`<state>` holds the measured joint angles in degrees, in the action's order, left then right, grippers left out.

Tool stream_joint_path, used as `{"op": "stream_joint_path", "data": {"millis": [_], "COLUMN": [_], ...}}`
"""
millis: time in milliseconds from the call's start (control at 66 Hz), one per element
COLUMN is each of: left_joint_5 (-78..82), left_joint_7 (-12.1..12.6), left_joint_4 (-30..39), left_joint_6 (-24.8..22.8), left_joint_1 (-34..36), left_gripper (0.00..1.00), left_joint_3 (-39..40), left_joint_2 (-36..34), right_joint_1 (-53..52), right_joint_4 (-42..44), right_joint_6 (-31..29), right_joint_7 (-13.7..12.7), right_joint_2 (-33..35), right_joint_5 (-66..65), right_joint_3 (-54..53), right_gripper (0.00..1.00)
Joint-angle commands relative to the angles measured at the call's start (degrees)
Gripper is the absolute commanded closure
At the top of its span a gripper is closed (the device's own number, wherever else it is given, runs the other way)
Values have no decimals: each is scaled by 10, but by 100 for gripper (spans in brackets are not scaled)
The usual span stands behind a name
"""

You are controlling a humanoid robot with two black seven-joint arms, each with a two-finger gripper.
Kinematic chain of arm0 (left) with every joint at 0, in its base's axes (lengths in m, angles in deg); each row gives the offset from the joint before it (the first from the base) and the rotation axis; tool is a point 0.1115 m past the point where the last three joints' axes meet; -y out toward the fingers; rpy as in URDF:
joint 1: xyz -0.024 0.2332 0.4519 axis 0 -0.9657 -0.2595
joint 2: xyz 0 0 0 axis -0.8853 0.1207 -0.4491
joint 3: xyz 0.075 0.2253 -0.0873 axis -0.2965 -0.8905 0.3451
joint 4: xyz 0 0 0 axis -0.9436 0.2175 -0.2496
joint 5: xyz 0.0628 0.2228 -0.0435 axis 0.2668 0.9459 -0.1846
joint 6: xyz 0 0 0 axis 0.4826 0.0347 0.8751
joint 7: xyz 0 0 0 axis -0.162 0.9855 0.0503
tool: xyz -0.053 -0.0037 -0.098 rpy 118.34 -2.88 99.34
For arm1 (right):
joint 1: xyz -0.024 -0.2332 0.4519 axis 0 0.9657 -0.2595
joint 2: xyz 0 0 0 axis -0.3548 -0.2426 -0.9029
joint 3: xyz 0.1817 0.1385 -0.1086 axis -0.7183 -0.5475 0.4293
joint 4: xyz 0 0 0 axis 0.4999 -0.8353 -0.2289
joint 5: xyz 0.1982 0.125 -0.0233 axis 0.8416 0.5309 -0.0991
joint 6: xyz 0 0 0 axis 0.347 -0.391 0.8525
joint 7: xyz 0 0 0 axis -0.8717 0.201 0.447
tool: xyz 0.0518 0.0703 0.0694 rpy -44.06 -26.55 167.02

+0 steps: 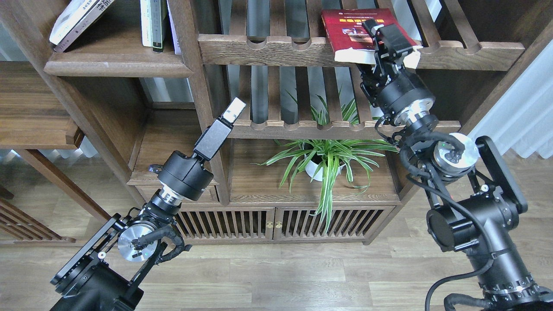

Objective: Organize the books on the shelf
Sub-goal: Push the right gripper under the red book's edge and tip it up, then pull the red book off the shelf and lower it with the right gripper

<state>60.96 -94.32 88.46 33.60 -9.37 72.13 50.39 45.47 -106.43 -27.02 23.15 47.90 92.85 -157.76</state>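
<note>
The red book with a yellow title [350, 30] lies flat on the upper slatted rack and overhangs its front rail. My right gripper [380, 49] is at the book's front edge. One finger [391, 36] lies over the cover and the other is below the pages, with the jaws apart. A dark maroon book with white characters [97, 8] leans with a white one at the top left, on the solid plank shelf [116, 67]. My left gripper [233, 110] is raised in front of the centre post and holds nothing. It is seen side-on.
Thin upright volumes [153, 23] stand on the plank shelf. A lower slatted rack [302, 127] spans the middle, with a potted spider plant [324, 160] beneath it. The cabinet doors [276, 224] are below and a white curtain [518, 116] hangs at the right.
</note>
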Motion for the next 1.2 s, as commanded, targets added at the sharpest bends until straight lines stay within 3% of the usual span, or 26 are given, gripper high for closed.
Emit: {"op": "stream_joint_path", "data": {"millis": [0,167,333,530,682,712,894,1182], "left_joint_5": [0,0,-1,-1,-4,-4,-3,-3], "left_joint_7": [-1,0,-1,-1,-1,-1,-1,-1], "left_joint_4": [0,0,0,0,-1,-1,-1,-2], "left_joint_6": [0,0,0,0,0,0,0,0], "left_joint_1": [-6,-9,-11,-14,-19,-20,-20,-23], "left_gripper": [12,12,12,12,10,9,5,1], "left_joint_3": [3,8,13,12,6,4,2,-13], "left_joint_2": [0,0,-3,-2,0,0,0,0], "right_joint_1": [1,6,21,49,85,107,158,198], "right_joint_4": [0,1,4,5,4,1,-15,-55], "right_joint_6": [-4,-27,-97,-155,-281,-330,-423,-431], "right_joint_7": [2,3,4,4,1,-1,-2,-2], "right_joint_2": [1,-4,-8,-8,-11,-9,-7,-6], "right_joint_5": [0,0,1,1,27,30,46,57], "right_joint_3": [-2,-9,-6,-7,-6,-6,-3,27], "right_gripper": [56,74,94,95,96,96,96,97]}}
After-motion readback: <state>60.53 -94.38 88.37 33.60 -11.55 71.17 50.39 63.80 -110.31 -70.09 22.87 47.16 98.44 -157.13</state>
